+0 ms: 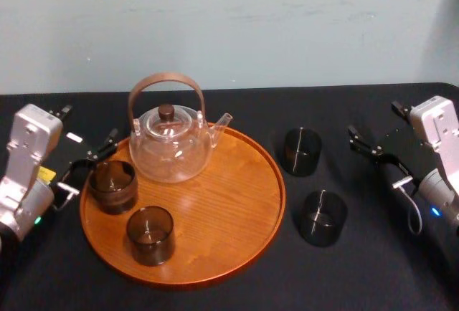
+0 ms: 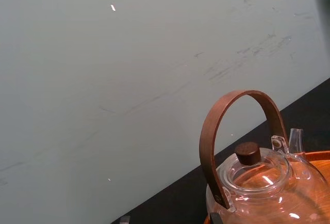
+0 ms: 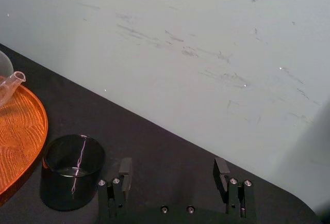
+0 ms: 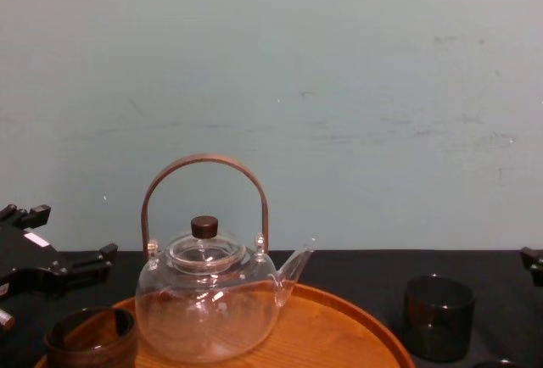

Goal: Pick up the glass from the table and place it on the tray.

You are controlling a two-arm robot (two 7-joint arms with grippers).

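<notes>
Where the tray curves to its left rim, the glass stands upright on the wood. It is just beside the left end effector, whose jaws are spread wide and grip nothing. A second glass stands on the tray nearer the robot, and the teapot occupies the tray's rear left. The right end effector is over the black bench at the right, jaws apart and empty. Between it and the tray, the far glass and the near glass stand on the bench.
</notes>
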